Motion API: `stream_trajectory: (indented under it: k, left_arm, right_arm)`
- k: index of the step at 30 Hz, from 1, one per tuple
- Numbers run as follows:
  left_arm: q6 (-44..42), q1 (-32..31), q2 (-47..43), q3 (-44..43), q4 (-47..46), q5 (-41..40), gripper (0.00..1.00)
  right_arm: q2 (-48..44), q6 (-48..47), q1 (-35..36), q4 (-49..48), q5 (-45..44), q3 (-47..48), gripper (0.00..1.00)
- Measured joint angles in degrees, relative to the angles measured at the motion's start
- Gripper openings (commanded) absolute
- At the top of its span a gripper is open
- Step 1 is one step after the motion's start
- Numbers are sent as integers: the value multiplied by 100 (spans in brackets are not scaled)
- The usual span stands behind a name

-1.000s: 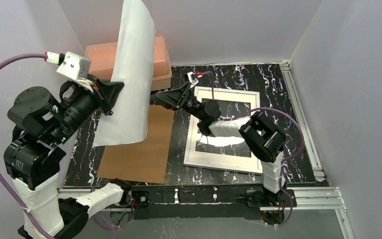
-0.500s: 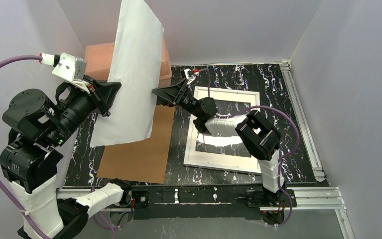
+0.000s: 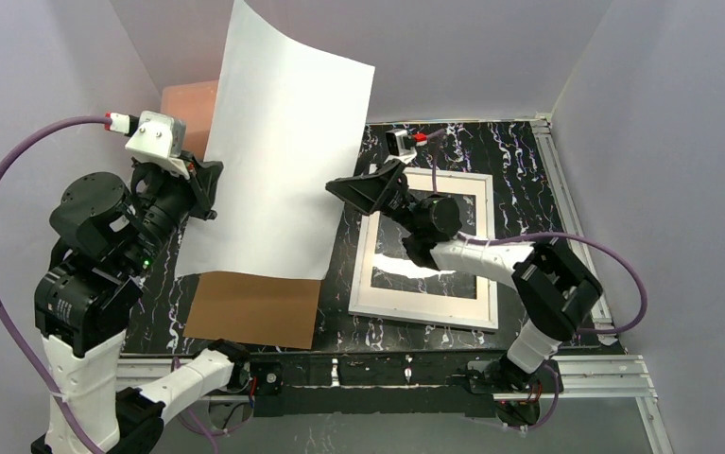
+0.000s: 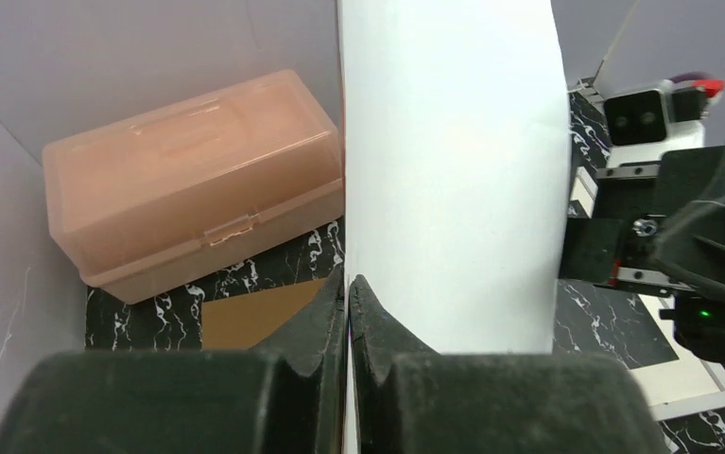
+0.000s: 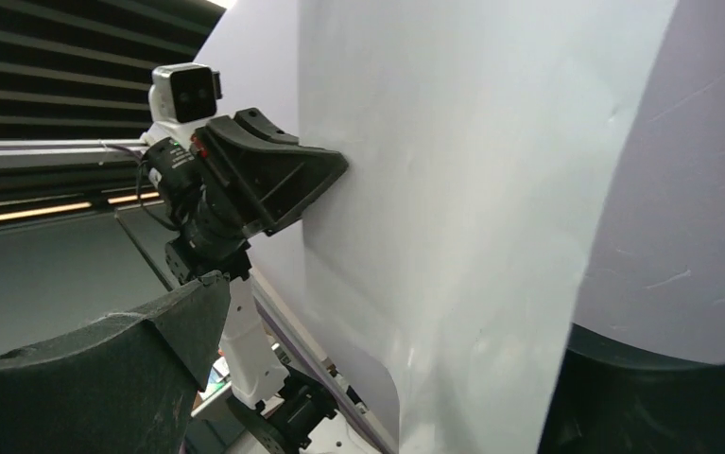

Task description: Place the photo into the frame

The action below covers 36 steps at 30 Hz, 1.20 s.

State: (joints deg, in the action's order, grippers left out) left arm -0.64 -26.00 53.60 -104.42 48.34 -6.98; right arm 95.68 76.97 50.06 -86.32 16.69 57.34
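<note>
The photo (image 3: 278, 161) hangs upright in the air with its plain white back toward the top camera, its picture side hidden. My left gripper (image 3: 209, 189) is shut on the photo's left edge, and the left wrist view shows the sheet (image 4: 453, 170) pinched between the closed fingers (image 4: 348, 284). My right gripper (image 3: 339, 189) is open at the photo's right edge. In the right wrist view the sheet (image 5: 453, 189) stands between the wide-apart fingers (image 5: 103, 378), untouched as far as I can see. The white frame (image 3: 424, 310) lies flat on the table under the right arm.
A brown cardboard board (image 3: 254, 307) lies flat below the photo, left of the frame. A salmon-pink plastic box (image 4: 188, 180) stands at the back left, mostly hidden behind the photo in the top view. Grey walls enclose the black marbled table (image 3: 519, 161).
The photo has turned more broadly toward the top camera and shifted right. The right arm has swung its elbow right, its open gripper now at the photo's right edge.
</note>
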Motion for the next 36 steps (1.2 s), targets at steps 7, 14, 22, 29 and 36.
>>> stream_trajectory:
  k: [7,14,22,29,36]
  left_arm:
    - [7,0,-33,136,-170,-166,0]
    - [20,0,-68,262,-201,-227,0]
    - [-70,0,-55,275,-201,-289,0]
    - [-127,0,-37,262,-199,-389,0]
    - [-55,0,-92,450,-125,-271,4]
  right_arm:
    - [-389,-376,4,223,-11,-326,86]
    - [-831,-723,35,1379,-70,-433,64]
    - [-1259,-1078,37,2441,52,-472,55]
    - [-1467,-1274,37,3449,177,-483,36]
    - [-1727,-1438,37,3713,-46,-579,1]
